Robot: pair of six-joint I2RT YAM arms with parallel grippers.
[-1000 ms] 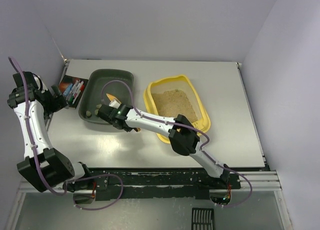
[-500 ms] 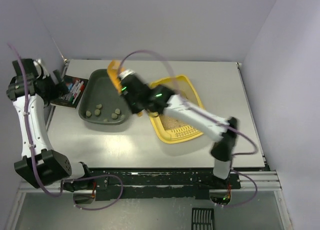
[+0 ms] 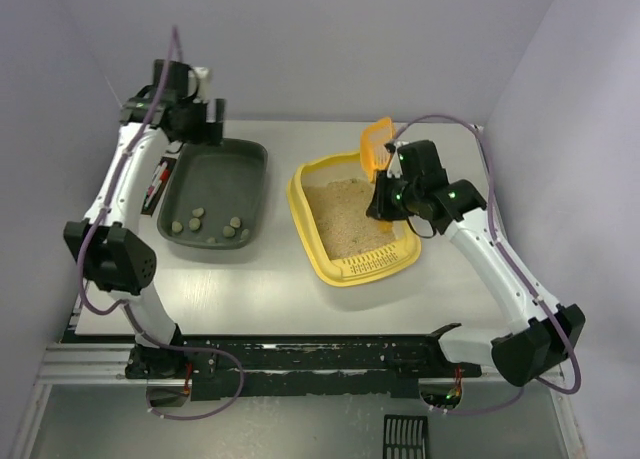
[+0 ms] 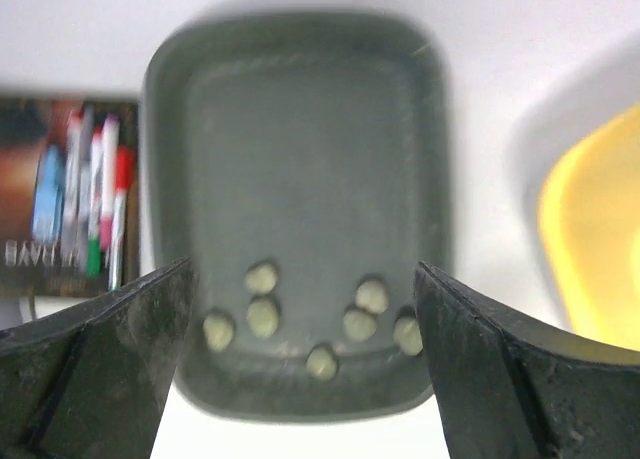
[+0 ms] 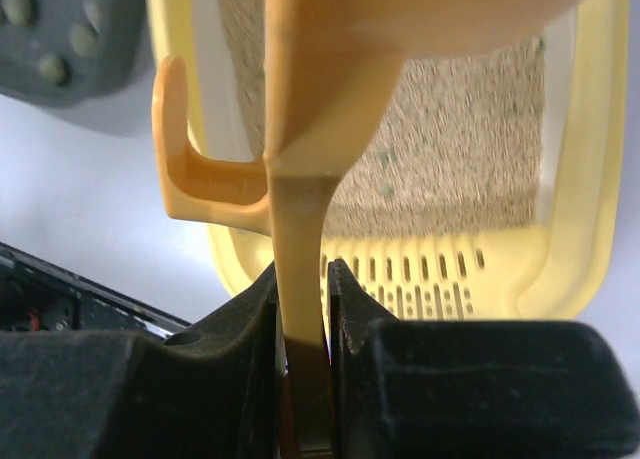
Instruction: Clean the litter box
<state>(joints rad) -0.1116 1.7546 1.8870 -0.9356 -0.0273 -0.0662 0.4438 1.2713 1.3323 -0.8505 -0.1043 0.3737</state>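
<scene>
At the far left of the white tabletop (image 3: 300, 289) lies a flat pack of coloured marker pens (image 4: 75, 204). In the top view the left arm hides most of it. The left wrist view shows it plainly, just beside the dark tray.

The left gripper (image 3: 198, 121) hangs over the far end of the dark grey-green rectangular plastic tray (image 3: 225, 174). Its fingers (image 4: 105, 374) are spread wide with nothing between them. The wrist camera looks straight down at several small round greenish clumps (image 4: 263, 316) gathered at the tray's near end.

To the right, well apart from that tray, sits the yellow rectangular plastic litter box (image 3: 300, 194) in the middle of the table. Its long axis runs from far-left to near-right, and its slotted ledge (image 3: 375, 267) points toward the arm bases. Beige sandy litter (image 3: 345, 214) fills the rest. The left wrist view catches only a blurred yellow edge of it.

Furthest right, the right gripper (image 5: 302, 279) is clenched on the thin handle of a small orange-yellow plastic scoop (image 5: 330, 79). The scoop is held raised over the box's far right corner. The right wrist view shows what the top view does not: the handle pinched between both pads, a hook (image 5: 185, 184) branching off its side, and the ledge slots directly below.
</scene>
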